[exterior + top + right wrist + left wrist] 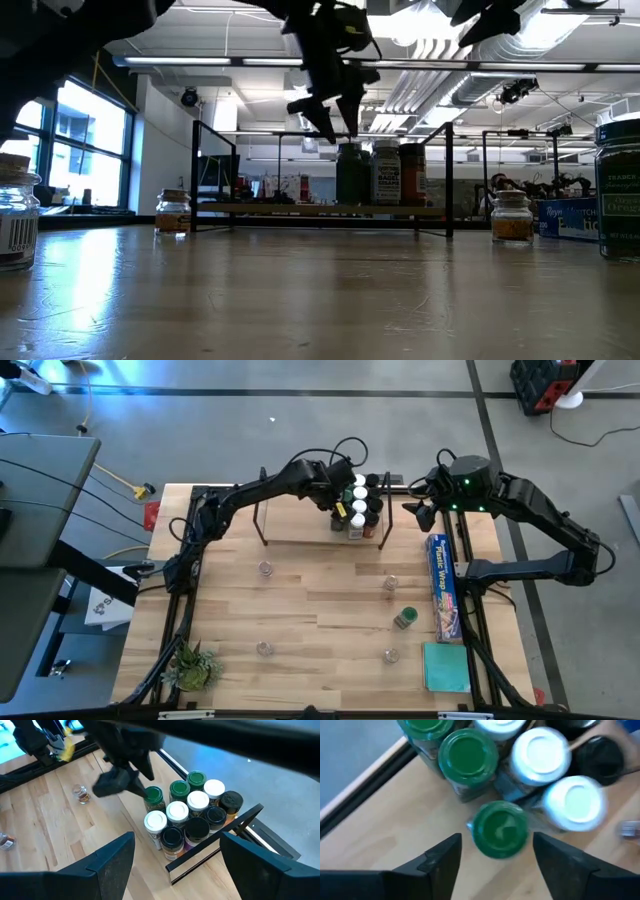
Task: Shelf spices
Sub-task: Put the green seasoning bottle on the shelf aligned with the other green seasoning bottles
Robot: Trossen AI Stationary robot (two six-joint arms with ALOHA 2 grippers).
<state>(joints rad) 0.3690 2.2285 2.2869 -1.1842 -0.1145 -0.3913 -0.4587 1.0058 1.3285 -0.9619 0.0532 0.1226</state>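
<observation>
The left tool (495,857) hangs just above the shelf (300,530), its fingers spread wide with nothing between them; a green-lidded jar (500,830) stands upright directly beneath the gap, so its long axis runs straight up toward the tool; it sits on the shelf board touching the outer edge of the cluster of jars (192,817) packed at the shelf's right end; from here the tool looks either just clear of that jar or about to close on it, and which I cannot tell; the left arm stretches from the worktop's (320,610) left side across to the far edge, wrist bent steeply down; the right tool (172,857) waits higher, just off the shelf's right end, fingers also apart and empty, looking down on the same cluster; loose jars remain on the worktop, one dark green jar (404,619) beside the blue box (442,585) lying nearer the right arm, others scattered toward the front
</observation>
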